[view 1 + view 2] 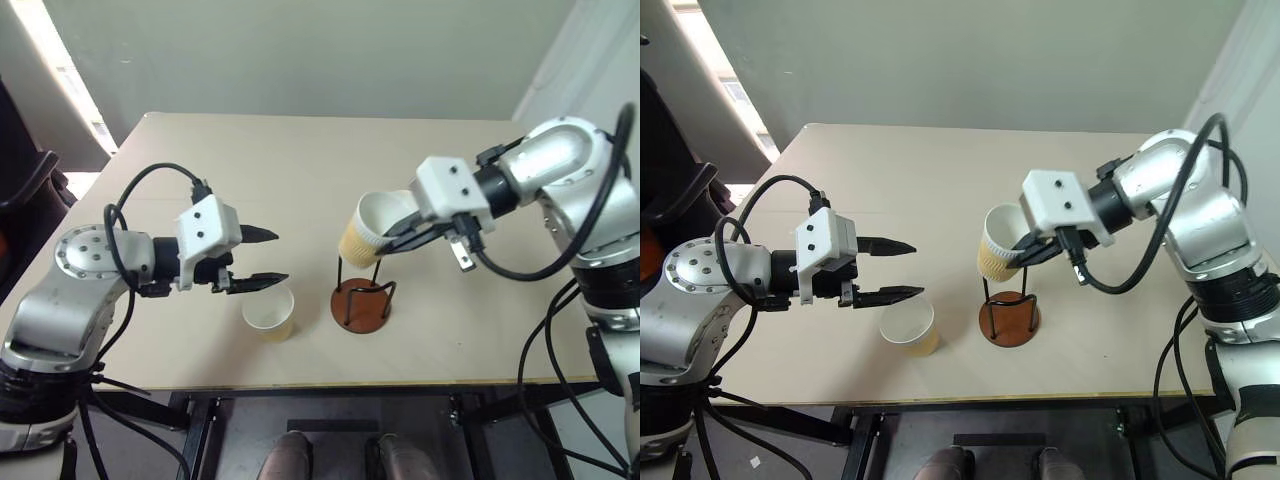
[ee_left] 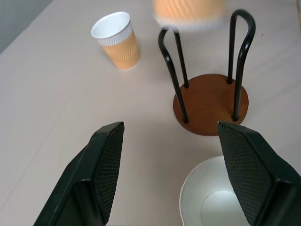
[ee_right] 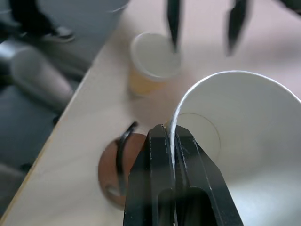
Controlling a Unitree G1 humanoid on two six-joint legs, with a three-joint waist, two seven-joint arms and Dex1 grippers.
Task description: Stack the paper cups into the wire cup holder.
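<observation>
My right gripper (image 1: pixel 392 240) is shut on the rim of a tilted paper cup (image 1: pixel 364 230), which hangs just above the wire cup holder (image 1: pixel 362 303). The right wrist view shows both fingers (image 3: pixel 162 155) pinching that rim (image 3: pixel 197 92). The holder's brown disc (image 2: pixel 211 103) and black loops stand with nothing inside. A second cup (image 1: pixel 270 312) stands upright on the table left of the holder. My left gripper (image 1: pixel 278 257) hovers open just above and beside it, holding nothing. A third cup (image 2: pixel 116 40) stands upright farther off on the table.
The tan table (image 1: pixel 300 170) has bare room behind the holder. Its front edge (image 1: pixel 330 385) runs close to the holder and the near cup. A grey wall stands behind the table.
</observation>
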